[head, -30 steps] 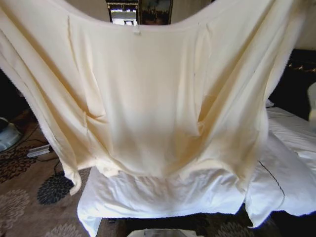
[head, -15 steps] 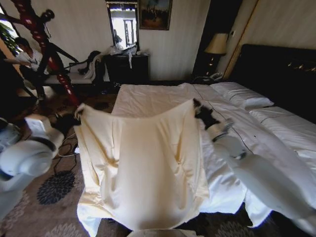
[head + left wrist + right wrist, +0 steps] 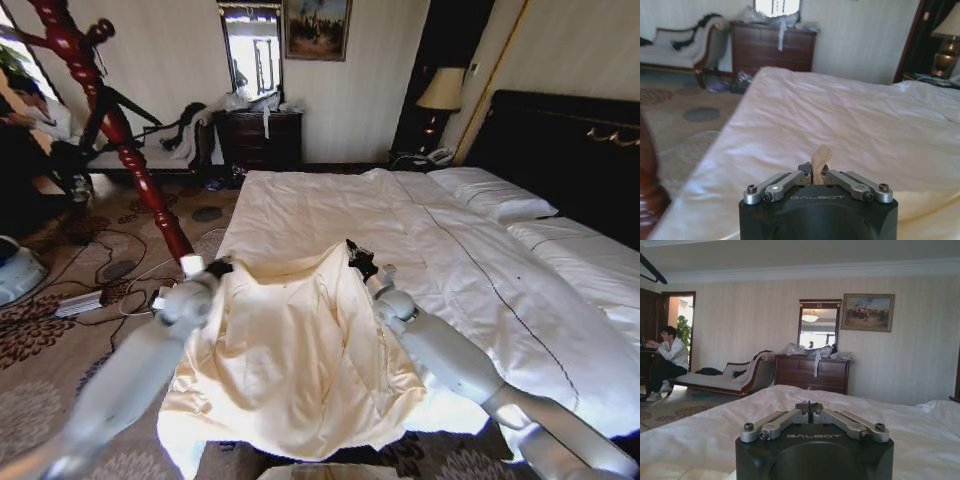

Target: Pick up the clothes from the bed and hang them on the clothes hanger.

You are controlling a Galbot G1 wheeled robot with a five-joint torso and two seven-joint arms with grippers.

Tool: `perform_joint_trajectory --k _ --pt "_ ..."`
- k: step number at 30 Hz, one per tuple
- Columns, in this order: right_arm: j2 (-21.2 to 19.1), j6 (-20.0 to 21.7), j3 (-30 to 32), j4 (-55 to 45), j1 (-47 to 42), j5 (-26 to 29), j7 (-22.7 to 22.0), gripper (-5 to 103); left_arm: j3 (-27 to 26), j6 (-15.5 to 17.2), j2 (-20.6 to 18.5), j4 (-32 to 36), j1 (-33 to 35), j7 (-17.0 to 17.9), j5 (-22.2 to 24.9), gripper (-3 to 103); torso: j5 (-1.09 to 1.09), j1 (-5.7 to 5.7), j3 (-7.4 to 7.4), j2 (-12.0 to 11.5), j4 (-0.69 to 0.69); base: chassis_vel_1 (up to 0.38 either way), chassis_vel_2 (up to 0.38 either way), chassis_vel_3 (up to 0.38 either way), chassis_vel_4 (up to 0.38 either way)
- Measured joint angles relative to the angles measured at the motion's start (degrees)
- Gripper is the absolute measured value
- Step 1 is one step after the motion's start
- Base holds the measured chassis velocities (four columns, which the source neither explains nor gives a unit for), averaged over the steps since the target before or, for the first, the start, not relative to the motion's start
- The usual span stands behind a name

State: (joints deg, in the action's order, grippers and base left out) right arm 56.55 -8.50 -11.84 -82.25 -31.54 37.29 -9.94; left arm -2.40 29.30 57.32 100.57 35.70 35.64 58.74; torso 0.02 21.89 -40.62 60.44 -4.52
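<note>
**Shirt lowered back onto the bed**

Your bedroom scene centres on the bed (image 3: 480,270), white duvet smooth. The shirt (image 3: 300,360), held up as a wide curtain a second ago, has come down and now drapes over the bed's foot corner. Your left tool (image 3: 816,172) is clenched on a cream fold; your right tool (image 3: 809,409) is closed at the shirt's other upper corner (its grip looks plausible, not certain). Judging by this, hanging hasn't begun.

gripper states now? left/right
Left gripper: closed on the shirt.
Right gripper: closed on the shirt's other top corner.
</note>
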Motion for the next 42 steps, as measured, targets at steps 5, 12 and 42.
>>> perform_joint_trajectory --k 5,12,42 --pt "1.9 -1.4 -0.5 2.5 -1.1 5.6 4.9 0 5.1 -2.4 10.1 -12.4 -6.2 0.8 -2.6 2 -0.01 -0.01 0.00 0.0 0.08 0.000 0.000 0.000 0.000" --pt "3.7 -1.7 0.8 3.7 -2.6 7.4 5.4 0 5.4 -4.5 16.9 -19.1 -7.7 -0.4 -7.0 2 0.01 0.00 -0.01 0.0 0.02 0.000 0.000 0.000 0.000" --pt "-18.5 2.5 22.4 -31.6 -0.5 22.5 0.6 0 -30.0 0.6 -24.1 26.9 13.1 -0.1 33.8 75 -0.02 -0.03 0.02 0.0 0.06 0.000 0.000 0.000 0.000"
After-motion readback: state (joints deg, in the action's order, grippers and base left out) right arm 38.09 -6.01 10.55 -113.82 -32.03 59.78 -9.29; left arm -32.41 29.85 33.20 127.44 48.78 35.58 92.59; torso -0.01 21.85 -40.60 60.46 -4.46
